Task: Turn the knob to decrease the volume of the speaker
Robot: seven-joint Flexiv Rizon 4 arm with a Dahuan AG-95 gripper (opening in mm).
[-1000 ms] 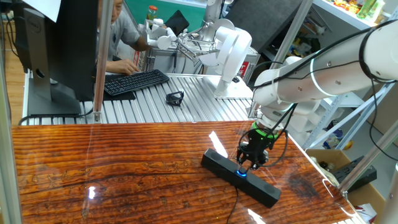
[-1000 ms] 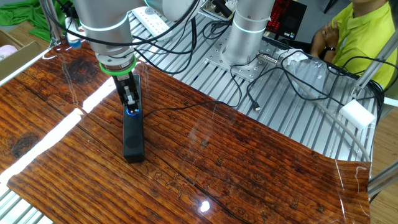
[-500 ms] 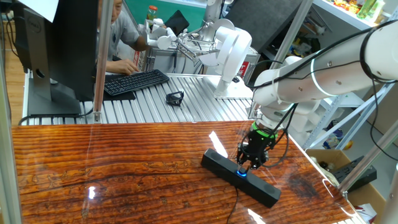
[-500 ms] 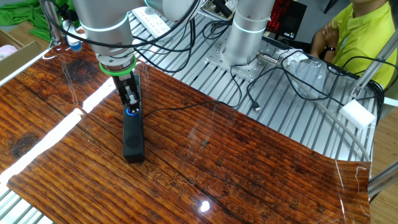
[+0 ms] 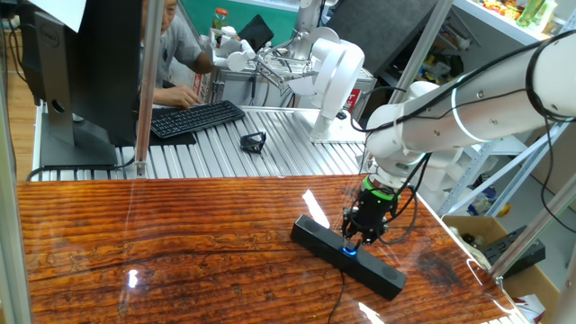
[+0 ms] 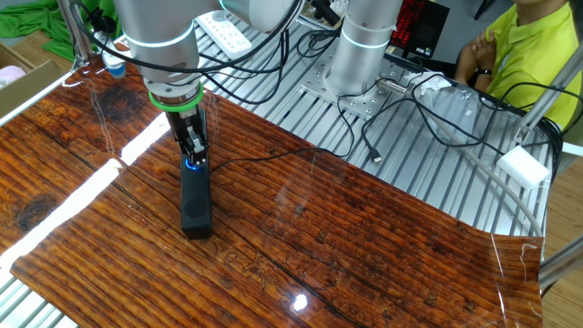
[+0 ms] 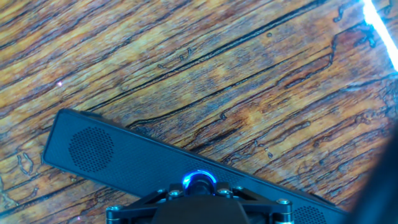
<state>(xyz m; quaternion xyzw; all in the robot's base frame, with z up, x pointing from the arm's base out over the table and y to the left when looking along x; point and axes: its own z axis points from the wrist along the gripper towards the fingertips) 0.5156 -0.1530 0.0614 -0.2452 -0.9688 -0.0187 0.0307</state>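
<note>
Blue light from the knob (image 7: 199, 180) shows directly beneath the claw (image 5: 361, 238), which stands vertically over the middle of the speaker (image 5: 346, 256); its fingertips sit at the knob, apparently closed on it, though actual contact cannot be confirmed. The required move is judged to be a rotation about the vertical axis with no sideways travel. The speaker's long axis runs diagonally across the wooden desk (image 6: 346, 228), with its thin cable (image 6: 264, 158) trailing away toward the metal rails. Nothing stands near the claw; a keyboard (image 5: 195, 118) lies well apart, beyond the desk edge.
</note>
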